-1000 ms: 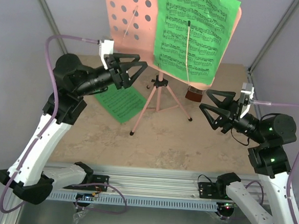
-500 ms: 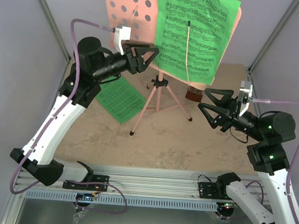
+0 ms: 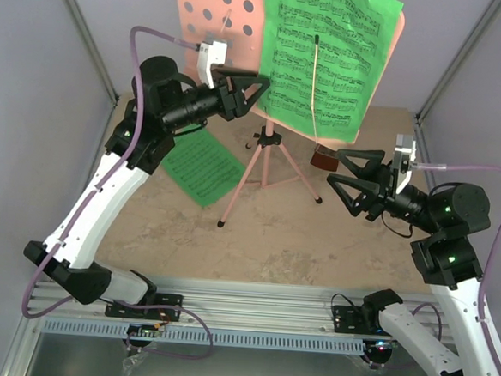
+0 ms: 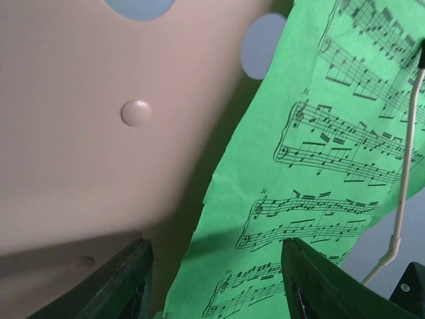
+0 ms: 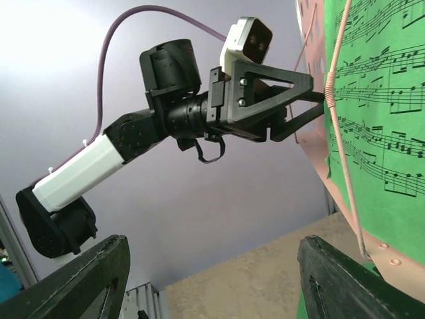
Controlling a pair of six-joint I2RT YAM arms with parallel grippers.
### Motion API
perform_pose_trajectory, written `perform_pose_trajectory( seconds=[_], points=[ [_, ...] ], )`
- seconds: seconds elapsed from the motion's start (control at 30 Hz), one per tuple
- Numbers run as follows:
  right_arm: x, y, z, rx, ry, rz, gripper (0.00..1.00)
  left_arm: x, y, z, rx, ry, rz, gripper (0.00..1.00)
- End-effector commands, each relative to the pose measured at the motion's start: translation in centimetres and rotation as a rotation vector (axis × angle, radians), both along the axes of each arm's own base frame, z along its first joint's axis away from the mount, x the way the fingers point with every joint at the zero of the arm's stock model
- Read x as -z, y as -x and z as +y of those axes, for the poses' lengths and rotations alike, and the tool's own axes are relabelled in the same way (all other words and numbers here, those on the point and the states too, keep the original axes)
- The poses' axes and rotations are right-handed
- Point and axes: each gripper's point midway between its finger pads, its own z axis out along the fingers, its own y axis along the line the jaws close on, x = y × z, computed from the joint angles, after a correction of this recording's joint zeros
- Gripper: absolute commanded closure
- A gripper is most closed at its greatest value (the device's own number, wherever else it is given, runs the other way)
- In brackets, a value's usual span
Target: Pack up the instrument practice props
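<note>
**Top external view: nothing packed yet, both hands empty**

We see the pink music stand (image 3: 215,22) upright on its tripod at the 12 o'clock side of the surface (image 3: 272,241). One green sheet-music page (image 3: 329,47) rests on its desk under a thin retaining wire. A second green page (image 3: 199,165) lies flat on the surface at about 9 o'clock from the tripod legs. The small brown metronome (image 3: 325,156) sits at about 3 o'clock from them, partly hidden below the desk.

Our left hand (image 3: 256,89) is raised to the desk with its jaws about half open and closing. In the left wrist view the page's lower left edge lies between them, though we cannot tell if anything touches. Our right hand (image 3: 336,170) hovers spread apart and empty, near the metronome and pointing toward 9 o'clock.

We judge the task at its start: all the props are out and no container shows. Lifting the page off the desk looks like the step in hand. The loose page, metronome and stand remain.
</note>
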Motion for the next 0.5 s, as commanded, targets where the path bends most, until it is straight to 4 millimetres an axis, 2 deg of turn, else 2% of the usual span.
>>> perform_pose_trajectory(
  seconds=[0.0,0.17,0.47],
  points=[
    [-0.3,0.6,0.4,-0.033,-0.002,-0.015,0.29,-0.3,0.6,-0.8,0.05,-0.021,-0.017,0.46],
    [0.0,0.4,0.8,-0.042,0.003,-0.006,0.29,0.1,1.1,-1.6,0.103,-0.037,-0.021,0.5],
    [-0.1,-0.2,2.0,-0.057,0.01,-0.008,0.29,-0.9,2.5,-2.5,0.204,0.004,-0.039,0.55]
  ],
)
